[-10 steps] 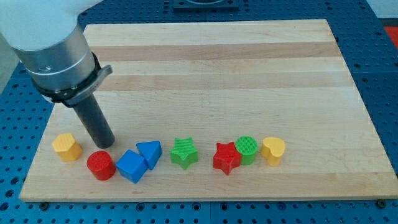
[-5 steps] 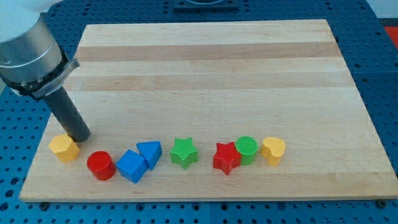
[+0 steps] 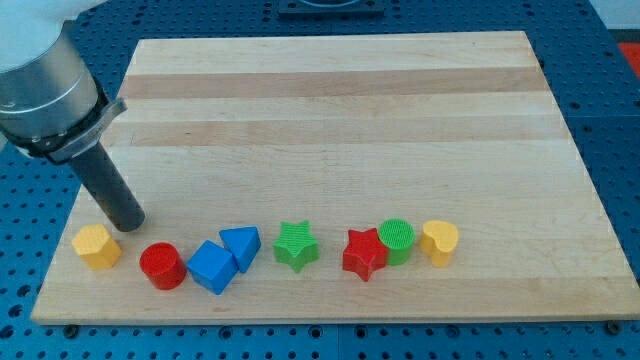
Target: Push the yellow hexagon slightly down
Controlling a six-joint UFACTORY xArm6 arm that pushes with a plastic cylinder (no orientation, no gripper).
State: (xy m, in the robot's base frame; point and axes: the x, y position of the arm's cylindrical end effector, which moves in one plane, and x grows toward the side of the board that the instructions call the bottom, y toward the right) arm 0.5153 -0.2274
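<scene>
My tip (image 3: 127, 224), a bare dark rod end holding nothing, sits just up-right of the yellow hexagon block (image 3: 96, 246) near the wooden board's (image 3: 340, 110) bottom-left corner; contact unclear, probably a small gap. Red cylinder block (image 3: 161, 266) lies right of the hexagon.

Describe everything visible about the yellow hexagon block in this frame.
The yellow hexagon block is a small, matte, plastic-looking piece lying flat near the lower-left corner of the wooden board. It is the leftmost block, apart from the red cylinder to its right. My tip sits just above-right, seemingly not touching.
</scene>
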